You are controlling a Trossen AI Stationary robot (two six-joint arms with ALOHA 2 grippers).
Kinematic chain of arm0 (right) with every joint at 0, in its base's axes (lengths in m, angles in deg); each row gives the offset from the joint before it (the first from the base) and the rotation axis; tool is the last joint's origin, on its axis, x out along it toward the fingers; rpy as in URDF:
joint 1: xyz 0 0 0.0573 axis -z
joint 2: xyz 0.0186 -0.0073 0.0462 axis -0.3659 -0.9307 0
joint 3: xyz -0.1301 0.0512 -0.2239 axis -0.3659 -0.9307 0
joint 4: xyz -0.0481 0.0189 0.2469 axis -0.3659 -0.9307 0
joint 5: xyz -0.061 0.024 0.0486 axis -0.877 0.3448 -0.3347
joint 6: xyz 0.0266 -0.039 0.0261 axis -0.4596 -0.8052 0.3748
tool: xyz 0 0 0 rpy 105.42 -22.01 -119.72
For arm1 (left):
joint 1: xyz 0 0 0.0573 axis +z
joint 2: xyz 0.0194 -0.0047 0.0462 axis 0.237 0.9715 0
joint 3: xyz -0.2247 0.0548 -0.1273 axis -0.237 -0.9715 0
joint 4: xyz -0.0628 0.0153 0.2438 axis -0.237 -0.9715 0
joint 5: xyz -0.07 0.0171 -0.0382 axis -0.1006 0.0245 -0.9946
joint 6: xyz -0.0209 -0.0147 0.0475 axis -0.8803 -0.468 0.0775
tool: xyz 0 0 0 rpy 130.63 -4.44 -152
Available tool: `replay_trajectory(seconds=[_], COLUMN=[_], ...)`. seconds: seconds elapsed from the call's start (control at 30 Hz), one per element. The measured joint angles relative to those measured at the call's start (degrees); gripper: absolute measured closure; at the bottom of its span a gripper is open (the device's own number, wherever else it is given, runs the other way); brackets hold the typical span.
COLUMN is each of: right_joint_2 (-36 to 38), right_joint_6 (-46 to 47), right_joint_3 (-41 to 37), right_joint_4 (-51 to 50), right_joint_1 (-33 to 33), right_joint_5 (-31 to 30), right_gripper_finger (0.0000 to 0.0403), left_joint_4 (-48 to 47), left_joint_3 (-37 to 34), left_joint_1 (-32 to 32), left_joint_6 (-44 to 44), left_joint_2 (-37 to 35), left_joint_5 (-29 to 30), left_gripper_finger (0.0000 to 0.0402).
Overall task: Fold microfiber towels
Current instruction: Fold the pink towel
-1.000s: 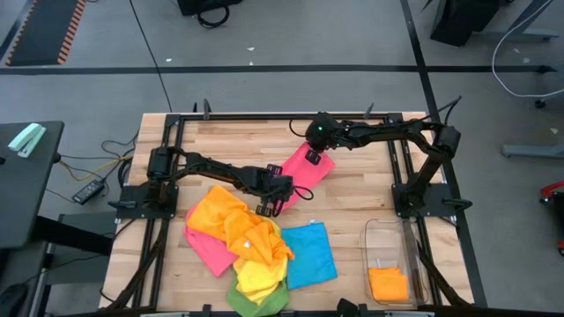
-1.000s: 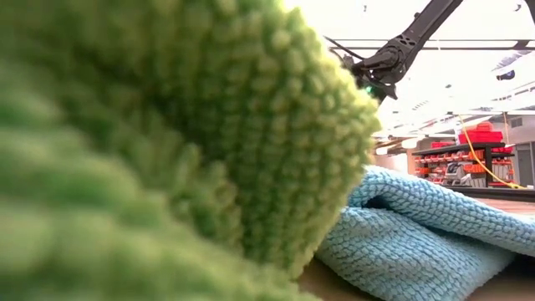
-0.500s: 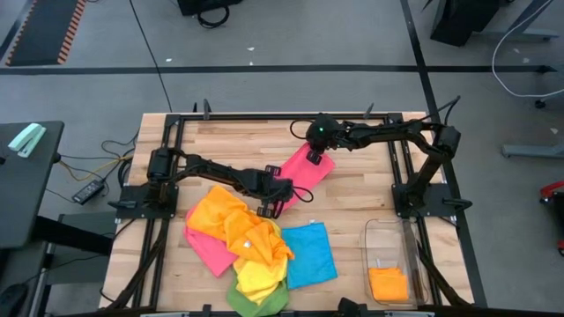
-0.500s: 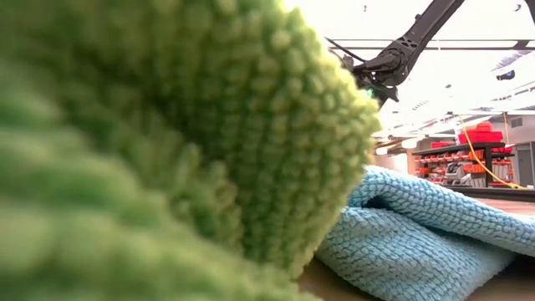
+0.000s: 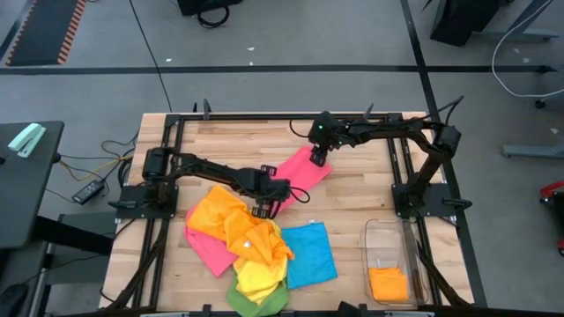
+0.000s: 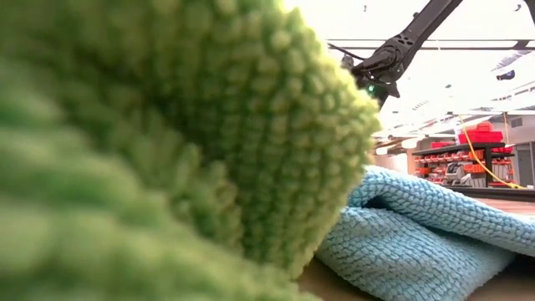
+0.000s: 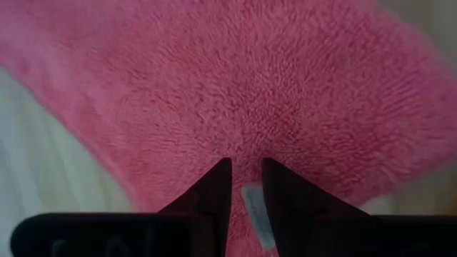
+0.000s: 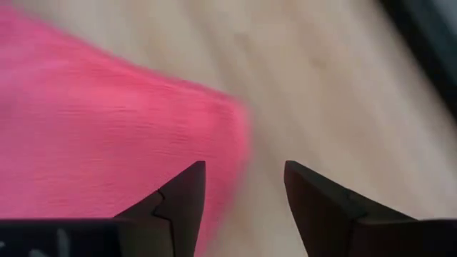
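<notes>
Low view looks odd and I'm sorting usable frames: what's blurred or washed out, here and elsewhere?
Low view: a green towel right at the lens fills most of the frame, soft-focused at left; the bright room behind is washed out. Right wrist view: the pink towel and table are blurred. High view: evenly lit.

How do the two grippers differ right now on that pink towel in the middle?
The left gripper is slightly open just over the pink towel, not pinching it; the right gripper is open, gripping nothing. The left gripper sits at the towel's corner nearest the towel pile; the right gripper hovers over the far corner, half above bare table. Both point at the same pink towel.
</notes>
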Motion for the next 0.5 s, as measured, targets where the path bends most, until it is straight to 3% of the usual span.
replay_trajectory(seconds=[0.17, 0.5], right_joint_2=[0.0, 0.0], right_joint_6=[-1.3, 0.6], right_joint_3=[-0.2, -6.9], right_joint_4=[1.0, 10.7], right_joint_1=[-2.0, -12.5], right_joint_5=[8.4, 9.5], right_gripper_finger=[0.0203, 0.0203], left_joint_4=[-0.5, -3.9], left_joint_3=[0.1, 0.1], left_joint_1=[0.0, 0.1], left_joint_6=[2.9, 10.9], left_joint_2=[-1.9, -2.7], left_joint_5=[0.2, 0.5], left_gripper_finger=[0.0308, 0.0319])
